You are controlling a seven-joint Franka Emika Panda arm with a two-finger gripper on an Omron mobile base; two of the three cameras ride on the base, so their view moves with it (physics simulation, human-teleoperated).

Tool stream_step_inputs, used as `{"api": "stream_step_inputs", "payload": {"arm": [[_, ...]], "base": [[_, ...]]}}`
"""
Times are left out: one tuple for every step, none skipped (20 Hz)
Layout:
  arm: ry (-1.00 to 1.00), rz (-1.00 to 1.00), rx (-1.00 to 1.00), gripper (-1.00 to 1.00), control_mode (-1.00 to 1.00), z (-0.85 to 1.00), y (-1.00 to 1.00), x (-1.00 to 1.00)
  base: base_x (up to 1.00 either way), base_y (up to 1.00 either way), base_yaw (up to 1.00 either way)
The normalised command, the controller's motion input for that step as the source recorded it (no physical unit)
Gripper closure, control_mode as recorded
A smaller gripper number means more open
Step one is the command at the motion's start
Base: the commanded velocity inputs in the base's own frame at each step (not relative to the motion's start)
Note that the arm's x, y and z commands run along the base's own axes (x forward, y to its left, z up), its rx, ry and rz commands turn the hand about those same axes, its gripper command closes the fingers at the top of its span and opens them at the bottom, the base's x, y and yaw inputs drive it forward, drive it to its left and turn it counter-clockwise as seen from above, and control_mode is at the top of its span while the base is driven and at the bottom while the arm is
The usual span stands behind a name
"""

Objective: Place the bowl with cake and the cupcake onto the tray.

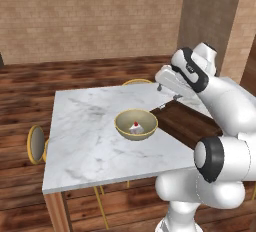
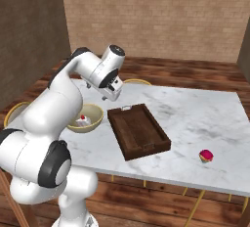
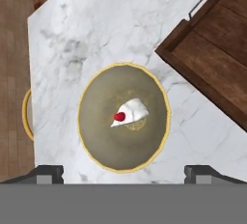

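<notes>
Nearest the base, the white arm reaches out over the white marble table (image 1: 85, 141), and its two-finger gripper (image 3: 123, 172) hangs above the wide round tan-yellow bowl with a small white cake slice topped by a red dot (image 3: 123, 117), the two dark fingertips (image 3: 47, 172) spread wide apart with nothing between them, roughly bracketing the bowl's width in the hand view. The bowl sits on the marble just beside the dark brown rectangular wooden tray with a low raised rim (image 2: 139, 131), close to one of its long sides but apart from it. It looks rigid and light, with a smooth curved wall that could slip, so the thin rim is probably the place to pinch, one finger inside and one outside (keeping it level, since the slice lies loose in the middle and may slide). Farther across the table, well apart from the tray on its other side, stands the tiny cupcake with a pinkish top (image 2: 206, 155), small enough to be grasped around its body.
</notes>
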Motion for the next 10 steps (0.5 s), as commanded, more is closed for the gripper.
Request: {"api": "stream_step_inputs", "payload": {"arm": [[0.0, 0.0, 0.0, -1.0, -1.0, -0.37, -0.03, 0.0], [0.0, 0.0, 0.0, -1.0, -1.0, -0.35, -0.11, 0.0], [0.0, 0.0, 0.0, -1.0, -1.0, -0.32, -0.12, 0.0], [0.0, 0.0, 0.0, -1.0, -1.0, -0.29, 0.0, 0.0], [0.0, 0.0, 0.0, -1.0, -1.0, -0.25, 0.0, 0.0], [0.0, 0.0, 0.0, -1.0, -1.0, -0.26, 0.0, 0.0], [0.0, 0.0, 0.0, -1.0, -1.0, -0.31, 0.0, 0.0], [0.0, 0.0, 0.0, -1.0, -1.0, -0.32, 0.0, 0.0], [0.0, 0.0, 0.0, -1.0, -1.0, -0.29, 0.0, 0.0], [0.0, 0.0, 0.0, -1.0, -1.0, -0.24, 0.0, 0.0]], "base": [[0.0, 0.0, 0.0], [0.0, 0.0, 0.0], [0.0, 0.0, 0.0], [0.0, 0.0, 0.0], [0.0, 0.0, 0.0], [0.0, 0.0, 0.0], [0.0, 0.0, 0.0], [0.0, 0.0, 0.0], [0.0, 0.0, 0.0], [0.0, 0.0, 0.0]]}}
